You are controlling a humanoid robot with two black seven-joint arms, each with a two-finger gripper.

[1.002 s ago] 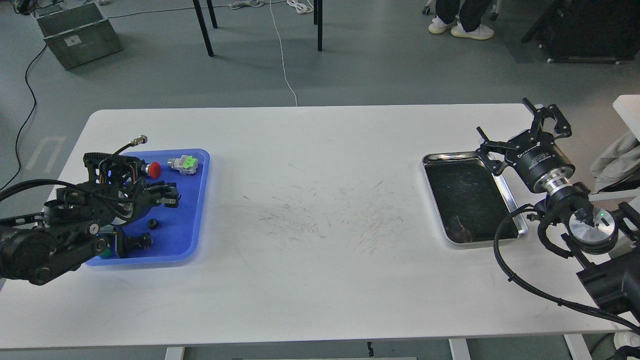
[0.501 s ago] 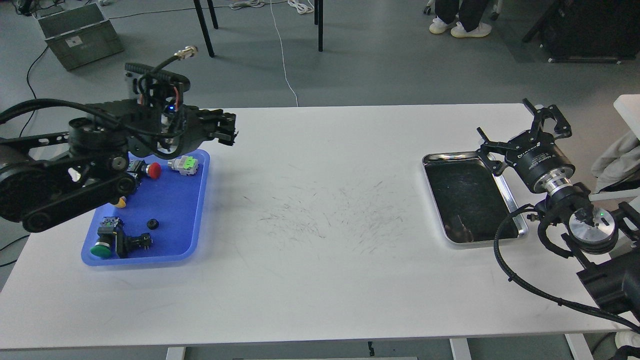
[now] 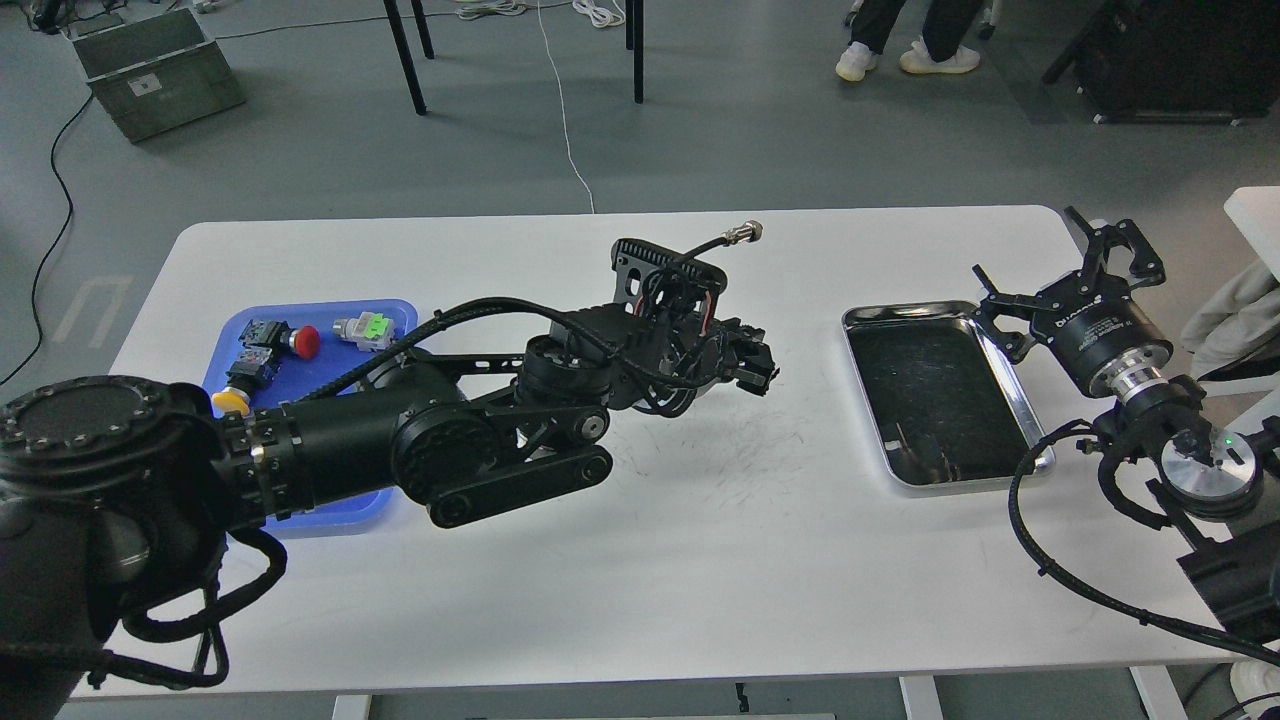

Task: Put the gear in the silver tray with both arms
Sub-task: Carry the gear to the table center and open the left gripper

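The silver tray [image 3: 930, 390] lies at the right of the white table, its dark bottom bare. My left gripper [image 3: 757, 366] reaches out over the table's middle, a short way left of the tray. Its dark fingers lie close together, and I cannot tell whether they hold anything. No gear shows in this view. My right gripper [image 3: 1112, 248] is open and empty, just past the tray's far right corner.
The blue plastic tray [image 3: 310, 304] sits at the left, half hidden by my left arm. It holds a red button [image 3: 307, 341], a grey-and-green part [image 3: 366, 329] and a yellow button [image 3: 228, 401]. Chair legs and a person's feet are beyond the table.
My left arm has lifted out of the blue tray and swung right, from above that tray to the table's middle. The right arm has hardly moved.
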